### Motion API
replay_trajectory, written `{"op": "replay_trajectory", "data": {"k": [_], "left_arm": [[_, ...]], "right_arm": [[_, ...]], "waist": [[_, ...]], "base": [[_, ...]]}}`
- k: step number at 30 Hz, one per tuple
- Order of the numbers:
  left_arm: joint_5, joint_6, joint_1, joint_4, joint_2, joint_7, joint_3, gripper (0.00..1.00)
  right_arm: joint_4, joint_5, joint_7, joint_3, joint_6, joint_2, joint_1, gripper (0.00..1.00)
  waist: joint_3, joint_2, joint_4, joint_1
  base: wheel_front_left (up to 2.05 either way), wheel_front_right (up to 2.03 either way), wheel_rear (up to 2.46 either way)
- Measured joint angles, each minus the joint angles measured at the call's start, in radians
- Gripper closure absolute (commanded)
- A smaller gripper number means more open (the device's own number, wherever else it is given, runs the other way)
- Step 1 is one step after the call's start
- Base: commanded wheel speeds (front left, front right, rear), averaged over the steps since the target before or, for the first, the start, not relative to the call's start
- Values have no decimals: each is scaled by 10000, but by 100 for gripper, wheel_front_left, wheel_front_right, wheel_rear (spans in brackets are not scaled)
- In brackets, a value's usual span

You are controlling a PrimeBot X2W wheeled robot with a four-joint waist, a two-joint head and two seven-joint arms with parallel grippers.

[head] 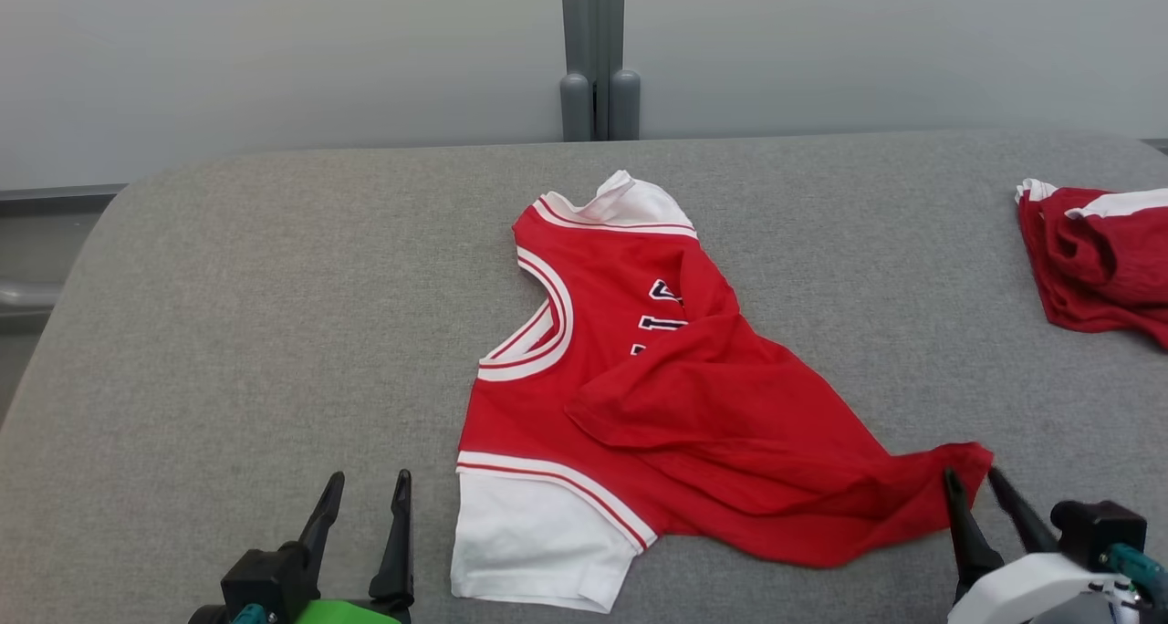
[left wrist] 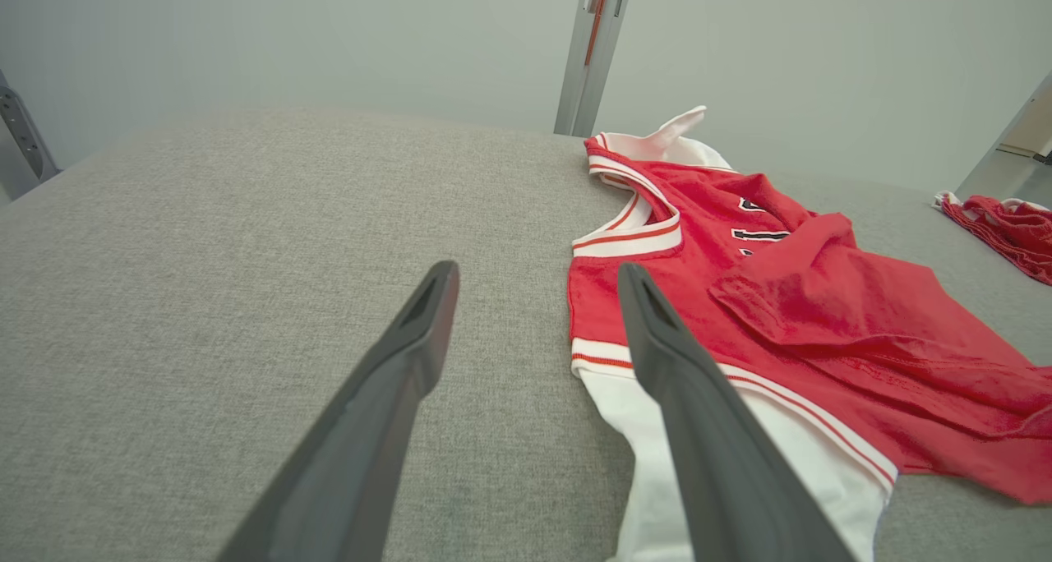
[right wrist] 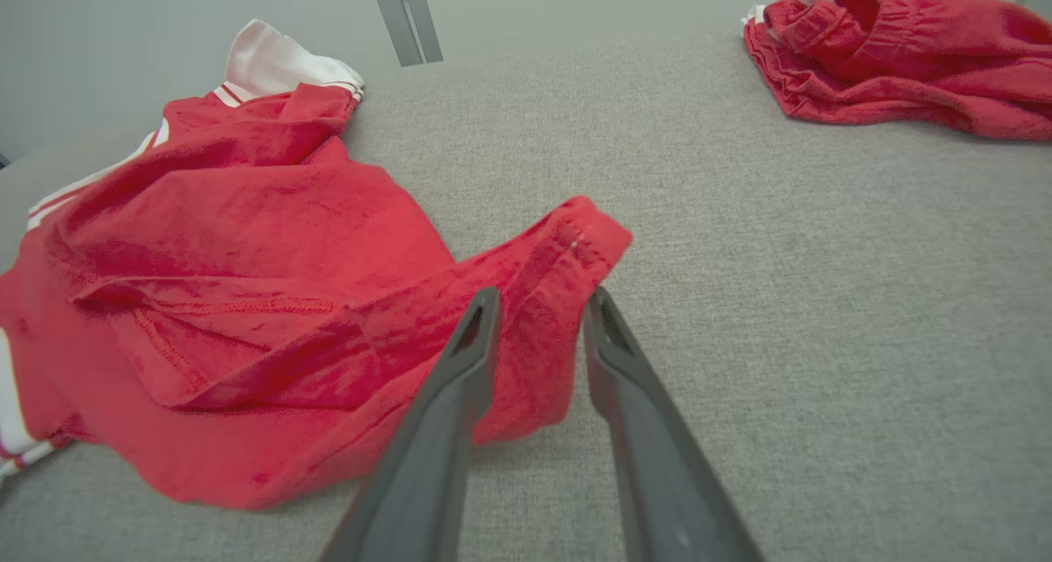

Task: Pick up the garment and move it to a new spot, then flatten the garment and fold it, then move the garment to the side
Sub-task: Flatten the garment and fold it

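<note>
A: What takes up most of the scene?

B: A grey, cloth-covered table with rounded far corners. It runs back to a pale wall, and a grey post stands at the wall's middle.

A: And where is the garment?

B: The red jersey lies crumpled around the middle of the table. Its neckline, trimmed in white and red, faces the robot's left. One white sleeve points toward the robot and the other toward the wall. The lower part is folded up over the chest and half covers the dark lettering. A long tail of red cloth stretches out to the robot's right.

A: Is anything else on the table?

B: A second red garment with white trim is bunched at the far right edge, well apart from the jersey.

A: What about the arms?

B: The left gripper is low over the table just beside the near white sleeve, its fingers spread wide and holding nothing. The right gripper is at the end of the stretched tail. Its fingers stand partly apart, just short of the hem corner. In the right wrist view there is a clear gap between them, and the cloth lies loose there, not pinched.
</note>
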Motion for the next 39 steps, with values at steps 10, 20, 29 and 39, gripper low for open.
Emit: {"op": "replay_trajectory", "data": {"k": [10,20,29,39], "left_arm": [[33,-13,-1,61,2,0,-40,0],[31,-23,-37,69,2,0,-148,0],[-42,-23,-187,59,2,0,-176,0],[-42,31,-151,17,2,0,-29,0]], "right_arm": [[-1104,-1407,288,1802,0,-184,-1170,0],[959,-1384,1133,5363,2,-502,-3274,0],[3321,-849,1043,6723,2,-477,-4444,100],[3636,201,10,4638,2,-999,-5176,100]], "waist": [[-127,0,465,0],[-38,0,1196,0],[270,0,1606,0],[217,0,1290,0]], "base": [[0,0,0],[0,0,0],[0,0,0],[0,0,0]]}}
